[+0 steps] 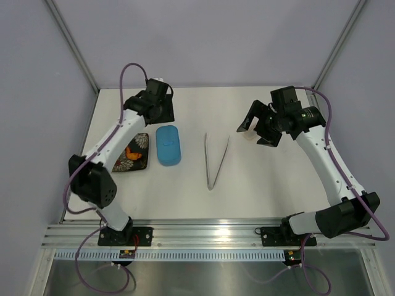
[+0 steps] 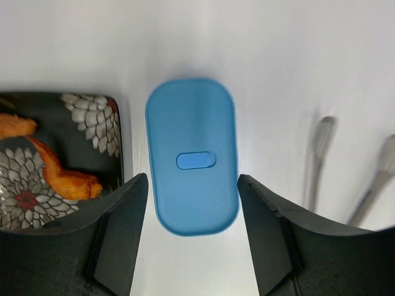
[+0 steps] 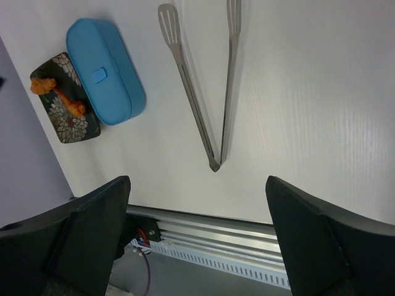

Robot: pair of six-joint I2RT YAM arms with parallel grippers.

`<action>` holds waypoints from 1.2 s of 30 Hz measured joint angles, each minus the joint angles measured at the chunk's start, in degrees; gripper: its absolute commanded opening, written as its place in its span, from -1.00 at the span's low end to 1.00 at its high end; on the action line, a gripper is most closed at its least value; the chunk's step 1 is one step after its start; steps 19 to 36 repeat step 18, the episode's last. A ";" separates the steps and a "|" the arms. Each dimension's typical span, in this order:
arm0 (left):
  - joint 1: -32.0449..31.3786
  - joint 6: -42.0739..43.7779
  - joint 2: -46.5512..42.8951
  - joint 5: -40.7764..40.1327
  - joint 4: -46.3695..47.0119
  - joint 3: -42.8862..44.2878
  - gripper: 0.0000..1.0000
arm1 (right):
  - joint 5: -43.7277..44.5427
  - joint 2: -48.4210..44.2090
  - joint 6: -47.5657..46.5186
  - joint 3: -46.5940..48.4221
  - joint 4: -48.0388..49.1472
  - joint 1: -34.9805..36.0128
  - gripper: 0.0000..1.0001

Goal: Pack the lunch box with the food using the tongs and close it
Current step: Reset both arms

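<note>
The bright-blue lunch box (image 1: 168,145) lies on the table with its flat lid on, a small raised tab at the lid's middle (image 2: 195,161). Orange food (image 1: 131,152) sits on the dark patterned plate (image 1: 141,143) just left of the box. In the left wrist view the food (image 2: 68,182) is at the left. My left gripper (image 2: 191,182) hovers open above the box's end, its fingers apart from the box sides. The silver tongs (image 1: 216,160) lie in a narrow V mid-table. My right gripper (image 1: 256,128) hangs wide open and empty, right of the tongs' tips.
The right wrist view shows the tongs (image 3: 203,98), the lunch box (image 3: 105,71) and the plate (image 3: 65,117), with the aluminium rail (image 3: 210,228) at the table's near edge. Grey walls enclose the table on three sides.
</note>
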 measured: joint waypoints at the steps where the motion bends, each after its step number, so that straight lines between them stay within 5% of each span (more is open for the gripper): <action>1: 0.00 0.39 -3.08 0.04 0.57 0.31 0.33 | 0.76 0.00 -0.35 0.04 -0.26 0.00 0.99; 12: 0.02 2.82 -30.29 6.84 5.44 -9.79 0.74 | 19.34 -3.67 -4.44 1.03 -5.88 0.00 0.99; 18: 0.02 2.80 -32.11 9.90 4.87 -14.71 0.82 | 26.25 -8.59 -5.35 0.90 -6.16 0.00 0.99; 36: 0.02 2.80 -32.11 9.90 4.87 -14.71 0.82 | 26.25 -8.59 -5.35 0.90 -6.16 0.00 0.99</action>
